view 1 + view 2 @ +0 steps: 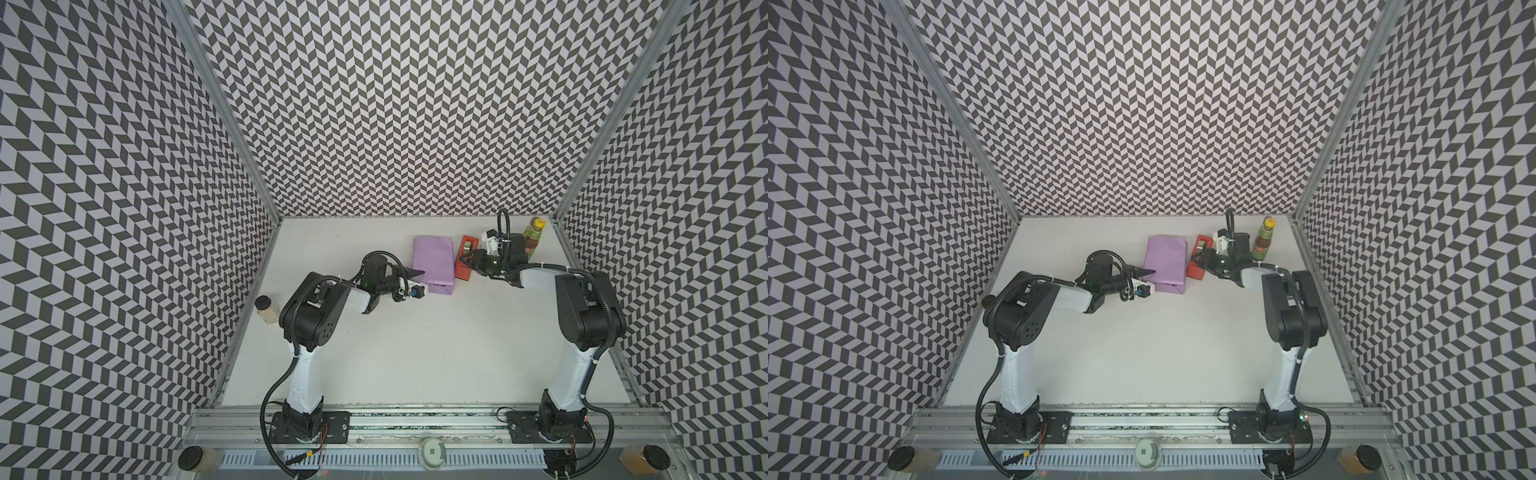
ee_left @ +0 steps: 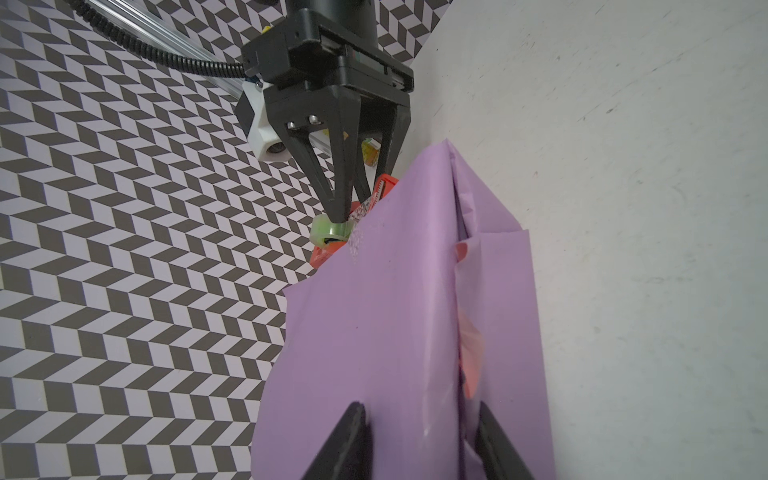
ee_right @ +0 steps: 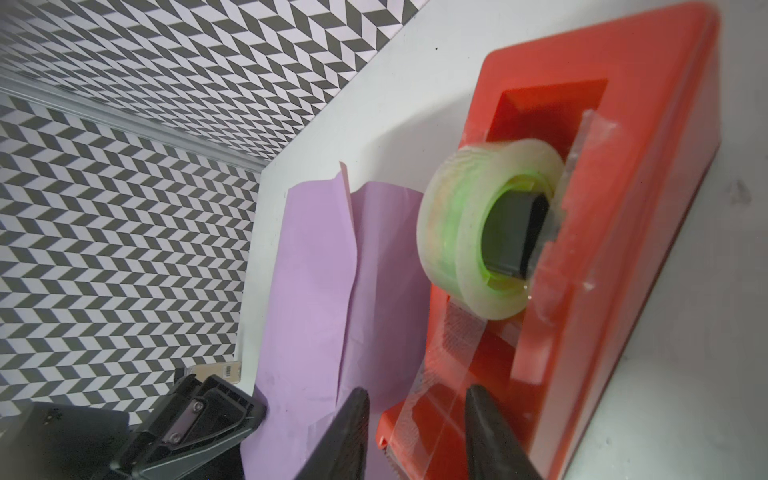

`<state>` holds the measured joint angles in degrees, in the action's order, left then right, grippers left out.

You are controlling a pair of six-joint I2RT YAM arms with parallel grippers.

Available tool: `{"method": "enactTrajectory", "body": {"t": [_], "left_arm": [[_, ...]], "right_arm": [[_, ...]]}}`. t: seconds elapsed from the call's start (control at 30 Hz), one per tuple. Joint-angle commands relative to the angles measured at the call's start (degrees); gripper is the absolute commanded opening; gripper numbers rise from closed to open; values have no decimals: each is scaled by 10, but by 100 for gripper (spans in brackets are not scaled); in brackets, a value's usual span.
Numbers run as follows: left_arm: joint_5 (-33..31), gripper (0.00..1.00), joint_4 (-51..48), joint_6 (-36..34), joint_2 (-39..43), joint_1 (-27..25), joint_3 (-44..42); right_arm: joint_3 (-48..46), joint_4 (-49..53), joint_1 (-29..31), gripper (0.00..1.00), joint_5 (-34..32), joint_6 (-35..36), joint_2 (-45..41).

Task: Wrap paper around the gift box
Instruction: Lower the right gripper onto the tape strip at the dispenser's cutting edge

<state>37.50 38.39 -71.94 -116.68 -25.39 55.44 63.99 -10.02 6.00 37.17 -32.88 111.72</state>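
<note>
**A:** Entry: paper (image 1: 432, 262), lilac, folded round the gift box (hidden), far end of the table (image 1: 415, 353), just beside the red tape dispenser (image 1: 462, 270). Handling?

**B:** Likely light, thin, springy, easily torn. Hold at the overlap seam (image 2: 457, 291). Left gripper (image 2: 420, 407): jaws apart, astride the seam. Right gripper (image 3: 415, 390): jaws apart around the tape end (image 3: 449, 353).

One lilac paper parcel (image 1: 432, 264), one red tape dispenser (image 1: 461, 270), one tape roll (image 3: 449, 232), one sauce bottle (image 1: 533, 237), three jars (image 1: 267, 308)
</note>
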Motion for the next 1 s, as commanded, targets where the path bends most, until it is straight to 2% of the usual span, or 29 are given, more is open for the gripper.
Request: {"method": "enactTrajectory", "body": {"t": [0.0, 0.33, 0.7, 0.97], "left_arm": [[-34, 42, -71, -6, -21, -3, -3], [-36, 42, -74, -7, -21, -3, -4], [-37, 41, -90, -14, -23, -2, 1], [-39, 41, -96, -16, -25, -3, 2]], "right_arm": [[-2, -45, -7, 36, 5, -34, 18], [-26, -123, -12, 23, 29, -106, 30], [-41, -161, -14, 3, 32, -136, 24], [-53, -189, -19, 0, 41, -162, 18]]}}
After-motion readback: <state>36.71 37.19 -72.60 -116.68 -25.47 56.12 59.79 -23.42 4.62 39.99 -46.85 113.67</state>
